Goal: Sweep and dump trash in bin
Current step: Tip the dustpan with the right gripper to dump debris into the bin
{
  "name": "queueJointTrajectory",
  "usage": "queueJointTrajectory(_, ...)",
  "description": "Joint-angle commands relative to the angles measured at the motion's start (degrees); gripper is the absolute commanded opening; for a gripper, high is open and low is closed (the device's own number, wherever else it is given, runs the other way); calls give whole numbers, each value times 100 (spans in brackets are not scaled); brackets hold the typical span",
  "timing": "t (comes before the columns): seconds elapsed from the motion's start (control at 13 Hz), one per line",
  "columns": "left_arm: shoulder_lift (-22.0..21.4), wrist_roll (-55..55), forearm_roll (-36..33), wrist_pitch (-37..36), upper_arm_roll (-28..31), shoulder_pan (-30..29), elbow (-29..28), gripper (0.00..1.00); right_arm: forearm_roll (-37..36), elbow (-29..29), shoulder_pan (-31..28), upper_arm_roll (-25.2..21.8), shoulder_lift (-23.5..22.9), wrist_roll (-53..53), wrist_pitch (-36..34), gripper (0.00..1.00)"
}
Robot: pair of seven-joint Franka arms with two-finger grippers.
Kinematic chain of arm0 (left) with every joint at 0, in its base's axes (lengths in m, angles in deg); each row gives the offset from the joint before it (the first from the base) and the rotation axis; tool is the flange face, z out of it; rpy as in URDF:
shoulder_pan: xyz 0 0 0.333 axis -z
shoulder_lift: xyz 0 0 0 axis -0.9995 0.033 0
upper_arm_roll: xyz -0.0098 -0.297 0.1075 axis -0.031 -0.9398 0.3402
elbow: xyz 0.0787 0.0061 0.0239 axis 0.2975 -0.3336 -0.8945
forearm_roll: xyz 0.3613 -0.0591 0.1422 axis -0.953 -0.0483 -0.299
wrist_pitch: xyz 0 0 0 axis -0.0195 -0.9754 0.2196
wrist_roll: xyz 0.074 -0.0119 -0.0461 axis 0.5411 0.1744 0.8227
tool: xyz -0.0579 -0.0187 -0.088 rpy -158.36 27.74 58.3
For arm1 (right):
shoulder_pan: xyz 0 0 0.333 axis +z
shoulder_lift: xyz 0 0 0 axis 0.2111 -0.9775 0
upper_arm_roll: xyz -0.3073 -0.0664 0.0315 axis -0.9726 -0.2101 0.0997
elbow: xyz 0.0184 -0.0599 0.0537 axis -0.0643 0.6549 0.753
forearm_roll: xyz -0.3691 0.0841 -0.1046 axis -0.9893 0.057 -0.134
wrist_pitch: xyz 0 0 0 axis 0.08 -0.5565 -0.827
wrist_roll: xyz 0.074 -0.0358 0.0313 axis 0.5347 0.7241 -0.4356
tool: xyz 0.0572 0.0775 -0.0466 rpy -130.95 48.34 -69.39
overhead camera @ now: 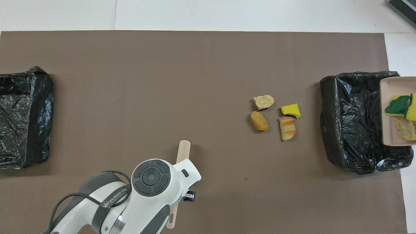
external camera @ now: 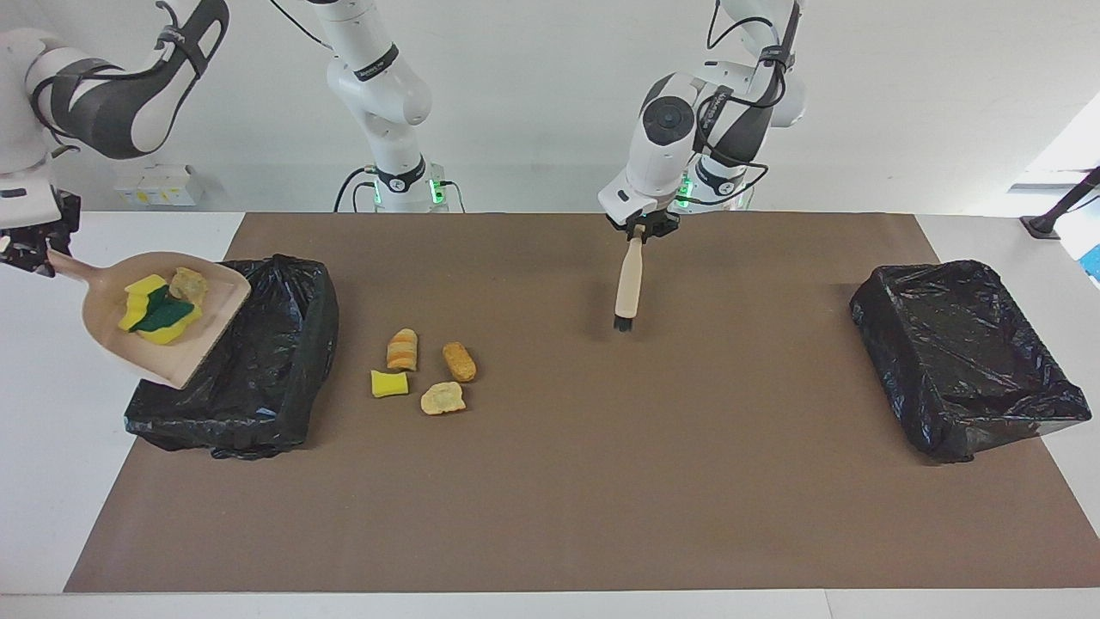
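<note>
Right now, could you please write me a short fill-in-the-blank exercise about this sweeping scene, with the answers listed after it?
1. The right gripper holds the ____ by its handle.
2. The left gripper holds the brush with its bristles pointing ____.
3. ____ scraps lie on the brown mat.
4. Each bin is lined with a ____ bag.

Answers: dustpan; down; four; black
</note>
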Motion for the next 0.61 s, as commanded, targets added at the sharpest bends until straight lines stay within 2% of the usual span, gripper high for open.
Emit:
queueJointTrajectory(0.0, -210, 134, 166, 376, 95, 200, -434, 0, -573, 221, 155, 17, 114, -7, 245, 0)
queueJointTrajectory(0.54, -123, 239, 175, 754, 95, 244, -689, 0, -1172, 467, 349, 17, 158, 222, 333, 0)
